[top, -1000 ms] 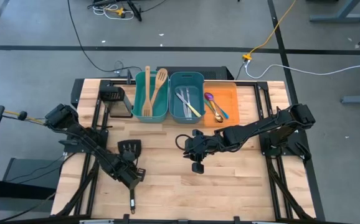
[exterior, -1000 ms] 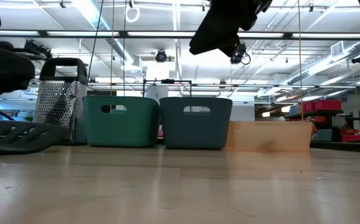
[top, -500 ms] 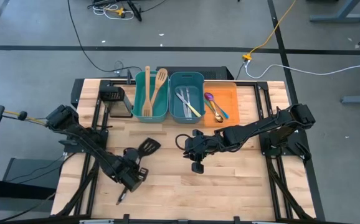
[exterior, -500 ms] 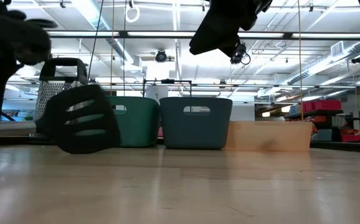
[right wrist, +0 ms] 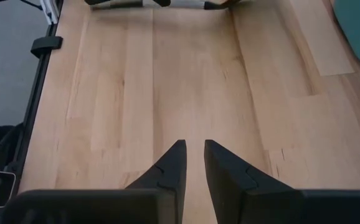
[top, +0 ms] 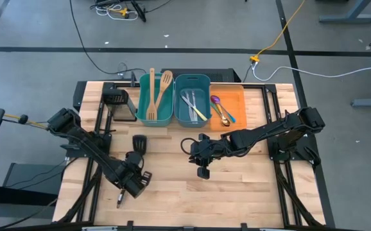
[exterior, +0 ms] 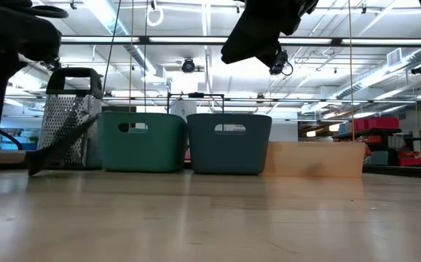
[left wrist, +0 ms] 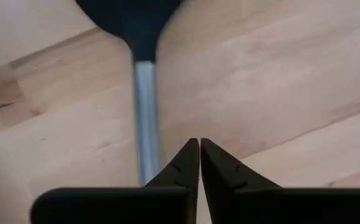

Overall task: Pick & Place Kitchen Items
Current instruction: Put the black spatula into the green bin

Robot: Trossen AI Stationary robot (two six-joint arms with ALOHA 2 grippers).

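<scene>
A black turner with a silver shaft is under my left gripper (top: pixel 133 176) near the table's left front. Its head (top: pixel 139 144) points toward the far edge and its handle end (top: pixel 120 202) toward the near edge. In the low view the turner (exterior: pixel 63 144) shows edge-on and slanted. My right gripper (top: pixel 203 172) hovers over the table's middle, narrowly open (right wrist: pixel 194 144) and holding nothing. Wooden spatulas (top: pixel 158 90) stand in the teal bin. Knives (top: pixel 192 102) lie in the darker bin and spoons (top: pixel 223 110) in the orange bin. My left gripper (left wrist: pixel 199 142) is shut on nothing, above the black turner's shaft. The silver shaft (left wrist: pixel 146 112) runs under one finger (left wrist: pixel 180 165). The turner is tilted, head end higher, and its lower edge is at the table top.
Three bins stand in a row at the far edge: teal (top: pixel 147 115), dark teal (top: pixel 180 119) and orange (top: pixel 237 96). A metal grater (exterior: pixel 68 120) is at the far left. Bare wood lies between the arms (right wrist: pixel 186 74).
My left gripper has risen above the black turner, which lay flat. The head swung toward the right, then back toward the far edge, and the turner tilted. Its handle end shifted toward the left. My right arm kept still.
</scene>
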